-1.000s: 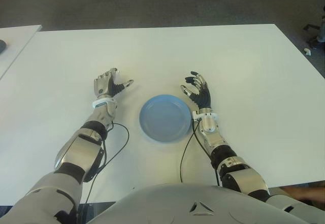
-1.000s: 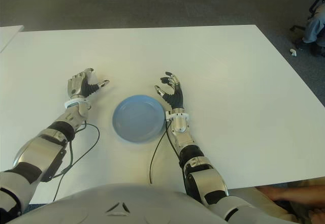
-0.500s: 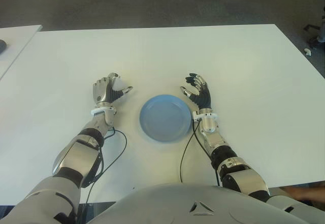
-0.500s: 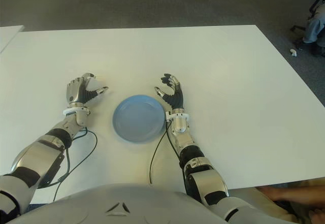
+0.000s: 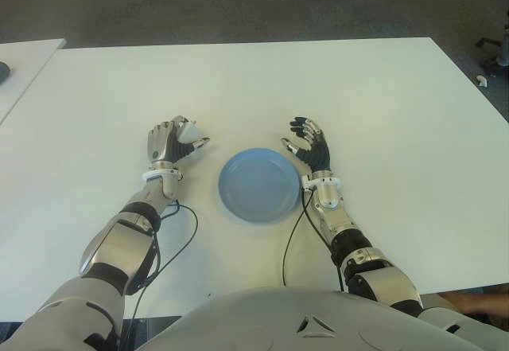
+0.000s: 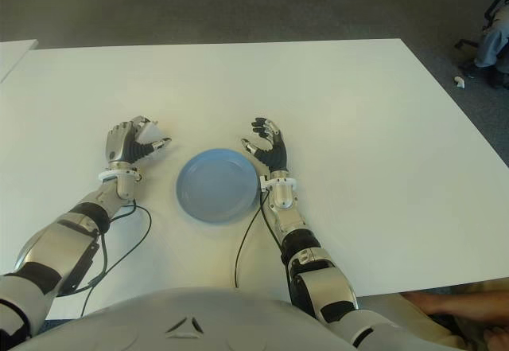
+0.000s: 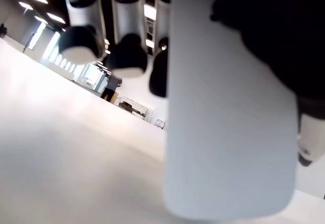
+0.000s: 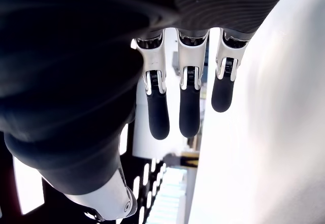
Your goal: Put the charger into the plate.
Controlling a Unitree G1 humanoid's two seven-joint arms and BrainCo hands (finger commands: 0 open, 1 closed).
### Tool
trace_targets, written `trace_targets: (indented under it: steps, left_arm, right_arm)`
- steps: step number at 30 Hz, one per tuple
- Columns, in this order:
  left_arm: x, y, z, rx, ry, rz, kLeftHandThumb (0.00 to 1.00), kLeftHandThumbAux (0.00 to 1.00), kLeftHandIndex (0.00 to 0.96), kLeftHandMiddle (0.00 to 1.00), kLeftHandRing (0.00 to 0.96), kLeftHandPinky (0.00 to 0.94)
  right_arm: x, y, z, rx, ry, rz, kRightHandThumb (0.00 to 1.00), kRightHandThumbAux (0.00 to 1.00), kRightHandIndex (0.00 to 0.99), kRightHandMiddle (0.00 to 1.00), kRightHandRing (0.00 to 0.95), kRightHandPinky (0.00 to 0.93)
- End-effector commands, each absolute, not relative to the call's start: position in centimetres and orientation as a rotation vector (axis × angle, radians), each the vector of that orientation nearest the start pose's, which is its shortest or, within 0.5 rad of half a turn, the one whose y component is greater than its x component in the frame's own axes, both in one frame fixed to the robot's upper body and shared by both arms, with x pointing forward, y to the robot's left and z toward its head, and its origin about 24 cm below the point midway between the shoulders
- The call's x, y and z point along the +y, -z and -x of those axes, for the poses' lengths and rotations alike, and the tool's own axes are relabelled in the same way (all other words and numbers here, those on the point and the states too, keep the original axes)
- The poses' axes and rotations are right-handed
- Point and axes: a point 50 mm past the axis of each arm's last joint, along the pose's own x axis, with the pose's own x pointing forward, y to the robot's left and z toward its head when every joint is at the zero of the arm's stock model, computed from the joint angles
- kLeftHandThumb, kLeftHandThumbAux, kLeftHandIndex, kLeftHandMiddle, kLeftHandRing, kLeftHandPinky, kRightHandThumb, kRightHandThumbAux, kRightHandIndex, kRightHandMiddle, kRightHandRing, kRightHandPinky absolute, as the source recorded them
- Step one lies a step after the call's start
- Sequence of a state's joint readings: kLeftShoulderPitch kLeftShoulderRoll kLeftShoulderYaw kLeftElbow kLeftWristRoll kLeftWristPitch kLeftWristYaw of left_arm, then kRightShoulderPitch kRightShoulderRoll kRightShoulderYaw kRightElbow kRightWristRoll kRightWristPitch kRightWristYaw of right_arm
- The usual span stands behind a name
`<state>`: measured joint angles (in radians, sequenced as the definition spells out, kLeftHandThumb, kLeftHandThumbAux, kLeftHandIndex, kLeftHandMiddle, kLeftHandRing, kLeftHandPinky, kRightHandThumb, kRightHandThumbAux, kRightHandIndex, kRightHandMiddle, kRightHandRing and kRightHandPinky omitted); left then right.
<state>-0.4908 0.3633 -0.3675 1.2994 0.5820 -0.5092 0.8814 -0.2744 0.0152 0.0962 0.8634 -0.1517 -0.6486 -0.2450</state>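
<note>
A small white charger (image 5: 189,132) sits in my left hand (image 5: 171,142), just left of the blue plate (image 5: 231,200) on the white table (image 5: 334,80). The fingers are curled around it. In the left wrist view the charger (image 7: 228,132) fills the palm as a smooth white block, with the fingertips (image 7: 122,56) bent over beside it. The plate has nothing in it. My right hand (image 5: 310,144) shows just right of the plate, its fingers spread and holding nothing, as the right wrist view confirms with straight fingers (image 8: 180,102).
Black cables (image 5: 184,235) trail from both wrists over the table toward my body. A second white table (image 5: 24,56) stands at the far left. A person's arm (image 6: 457,303) shows at the bottom right edge beyond the table's corner.
My left hand has drawn back toward my body and its fingers have curled in; the white charger now shows in it. The right hand has barely moved.
</note>
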Motion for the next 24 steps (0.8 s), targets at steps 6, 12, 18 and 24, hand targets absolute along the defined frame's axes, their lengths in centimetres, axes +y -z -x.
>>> trace_targets:
  steps: [6,12,18,24]
  left_arm:
    - [22.5,4.6,-25.9,-0.031,-0.213,-1.041,0.421,0.522,0.855,0.892,0.884,0.903]
    - [22.4,4.4,-26.0,-0.050,-0.226,-1.016,0.439,0.514,0.851,0.887,0.882,0.893]
    - [22.0,3.8,-26.5,-0.097,-0.241,-0.973,0.468,0.511,0.840,0.877,0.873,0.886]
    - [20.8,1.9,-27.9,-0.223,-0.258,-0.874,0.484,0.508,0.844,0.877,0.869,0.888]
  right_arm:
    - [-12.8,7.5,-21.9,0.202,0.010,0.150,0.000,0.876,0.251,0.323,0.296,0.255]
    - [-12.8,7.5,-21.9,0.204,0.008,0.142,0.000,0.851,0.256,0.327,0.301,0.265]
    - [-12.8,7.4,-22.0,0.204,0.006,0.136,0.000,0.830,0.259,0.333,0.308,0.270]
    - [-12.8,7.5,-22.0,0.205,0.006,0.138,0.000,0.821,0.262,0.338,0.311,0.259]
